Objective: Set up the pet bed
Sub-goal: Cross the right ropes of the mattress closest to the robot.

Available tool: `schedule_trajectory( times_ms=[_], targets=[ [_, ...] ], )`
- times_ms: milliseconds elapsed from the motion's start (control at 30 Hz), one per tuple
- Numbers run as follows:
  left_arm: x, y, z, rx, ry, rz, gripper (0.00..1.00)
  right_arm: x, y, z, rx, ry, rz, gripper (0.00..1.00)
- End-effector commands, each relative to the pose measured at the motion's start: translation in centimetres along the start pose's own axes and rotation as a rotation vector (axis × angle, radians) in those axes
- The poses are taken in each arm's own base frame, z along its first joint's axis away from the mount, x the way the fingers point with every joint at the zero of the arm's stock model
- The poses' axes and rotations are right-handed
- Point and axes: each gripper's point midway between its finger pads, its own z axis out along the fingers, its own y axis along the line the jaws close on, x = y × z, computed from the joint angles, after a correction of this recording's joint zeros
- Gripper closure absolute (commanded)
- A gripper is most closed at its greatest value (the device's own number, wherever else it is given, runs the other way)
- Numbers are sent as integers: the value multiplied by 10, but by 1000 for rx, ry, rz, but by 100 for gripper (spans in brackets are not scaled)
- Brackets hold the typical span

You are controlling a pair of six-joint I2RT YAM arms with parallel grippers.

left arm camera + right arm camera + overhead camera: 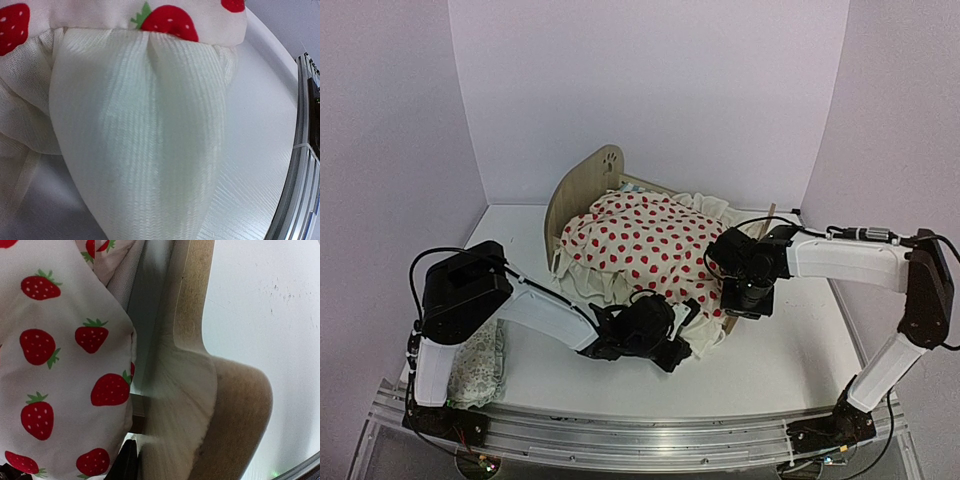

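Overhead and wrist views of the bed-making station. The pet bed (582, 190), a light plywood frame, stands on the white bench (770, 375) between the two tools, just beyond the left tool (675, 345) and directly to the left of the right tool (750, 303). Its rounded headboard (595, 170), pierced by a paw-print cutout (611, 156), rises at the end farthest from both tools. A cream blanket (640, 240) printed with red strawberries is draped over the frame and hides most of the lying surface, and its ruffle (590, 275) spills over the side facing the left tool. We see the left tool closed on this ruffled border: in its wrist view the ribbed cream fabric fills the picture and gathers to a point at the lower edge, with the strawberry cloth above it and bare bench to the right. The right tool hangs at the foot of the bed, pointing down. Its wrist view shows the footboard (192, 315) very close and blurred, with the blanket to the left and one dark finger (127, 462) beside the wood. We cannot tell whether this tool grips the board. A small pale patterned pillow (480, 365) lies well behind the left tool, beside that arm's base.
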Motion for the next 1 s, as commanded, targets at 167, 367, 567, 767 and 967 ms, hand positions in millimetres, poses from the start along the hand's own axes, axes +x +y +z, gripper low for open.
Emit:
schedule_trajectory(
  times_ms=[167,367,567,767,967],
  targets=[
    [-38,-29,-21,66,-40,-16,100,-26,41,-21,-128,-118,-333,55],
    [-50,-35,-30,75,-46,-30,100,-37,48,-56,-200,-140,-323,38],
    [-57,-32,-32,70,-52,-41,100,-27,46,-81,-294,-123,-317,35],
    [-56,-29,-33,56,-40,-55,100,-11,40,-87,-345,-80,-308,32],
    [-56,-24,-45,30,-12,-81,100,14,40,-82,-399,34,-228,37]
  ],
)
